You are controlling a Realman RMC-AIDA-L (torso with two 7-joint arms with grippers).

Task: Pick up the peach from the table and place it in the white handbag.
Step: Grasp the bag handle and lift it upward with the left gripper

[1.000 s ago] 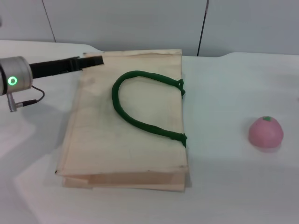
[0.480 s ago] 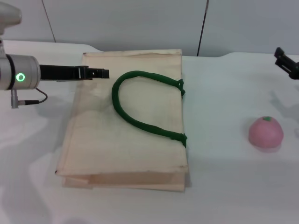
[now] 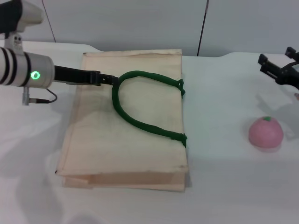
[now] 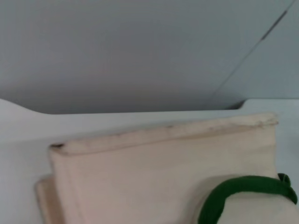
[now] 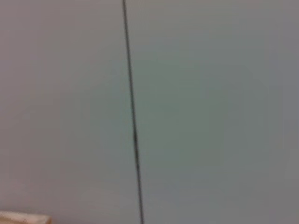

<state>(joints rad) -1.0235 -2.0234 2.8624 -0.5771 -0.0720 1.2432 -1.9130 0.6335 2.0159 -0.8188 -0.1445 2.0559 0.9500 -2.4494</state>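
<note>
Left gripper [image 3: 108, 79] nearer handle [image 3: 140, 100], apparently.

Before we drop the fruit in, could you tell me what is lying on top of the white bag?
On the white bag lies its green handle, with the left gripper at the loop's end. The bag lies flat, so its inside is hidden.

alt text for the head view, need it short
A flat white handbag with a green looped handle lies on the table, and the left gripper reaches in over the bag to the handle's curved end. The peach sits on the table to the bag's right, untouched, with the right gripper above and behind it, jaws open.
</note>
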